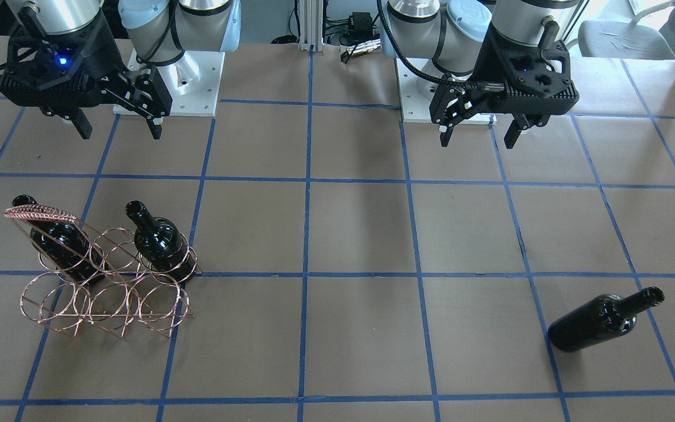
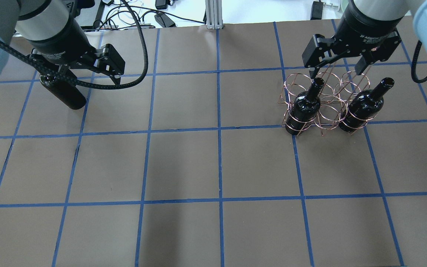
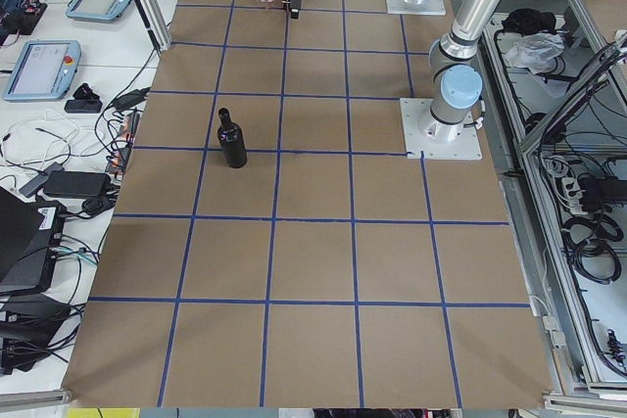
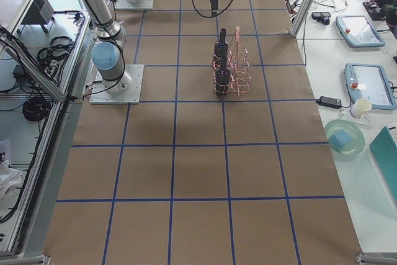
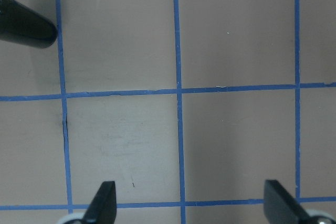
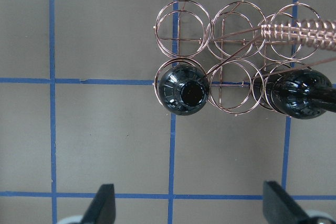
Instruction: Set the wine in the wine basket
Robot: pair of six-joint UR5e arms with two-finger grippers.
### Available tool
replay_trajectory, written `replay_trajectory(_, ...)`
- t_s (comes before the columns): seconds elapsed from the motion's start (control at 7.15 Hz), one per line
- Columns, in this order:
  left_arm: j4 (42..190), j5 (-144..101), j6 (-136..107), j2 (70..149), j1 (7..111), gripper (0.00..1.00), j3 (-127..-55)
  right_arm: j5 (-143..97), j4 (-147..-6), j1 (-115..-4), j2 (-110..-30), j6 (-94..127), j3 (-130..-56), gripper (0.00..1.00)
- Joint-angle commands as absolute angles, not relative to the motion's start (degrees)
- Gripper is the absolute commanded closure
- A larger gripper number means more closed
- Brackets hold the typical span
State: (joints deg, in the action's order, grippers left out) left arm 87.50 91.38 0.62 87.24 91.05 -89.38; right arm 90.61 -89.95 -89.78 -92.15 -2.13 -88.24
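Two robot arms hang above a brown surface (image 1: 361, 234) gridded with blue tape. The step in hand looks like fetching the last wine bottle (image 1: 601, 321). It stands upright on the robot's left side, well apart from the wine basket (image 1: 109, 281), which holds two other bottles (image 1: 162, 243). The left tool (image 1: 479, 138) is spread wide and empty, near the loose bottle but not over it. The right tool (image 1: 120, 130) — also wide, empty — hovers by the basket. Next, the left tool likely must shift over and close around the bottle. The right wrist view shows four free rings. The overhead view half-hides the loose bottle behind the left tool — the left side view shows it whole.
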Motion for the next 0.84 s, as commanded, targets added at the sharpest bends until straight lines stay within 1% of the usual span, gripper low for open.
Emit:
replay_trajectory(0.0, 87.6, 91.4, 1.1, 87.3, 91.0, 0.0, -89.4, 90.6, -89.8, -89.8, -92.2, -2.2, -88.3, 0.0)
replay_trajectory(0.42, 87.4, 91.4, 1.2, 87.7, 90.5, 0.0, -89.4, 90.6, -89.7, -89.8, -92.5, -2.2, -88.9, 0.0)
replay_trajectory(0.7, 89.7, 91.6, 0.8, 88.3, 89.2, 0.0, -89.3, 90.6, -89.8, -89.8, -92.5, -2.2, -89.1, 0.0)
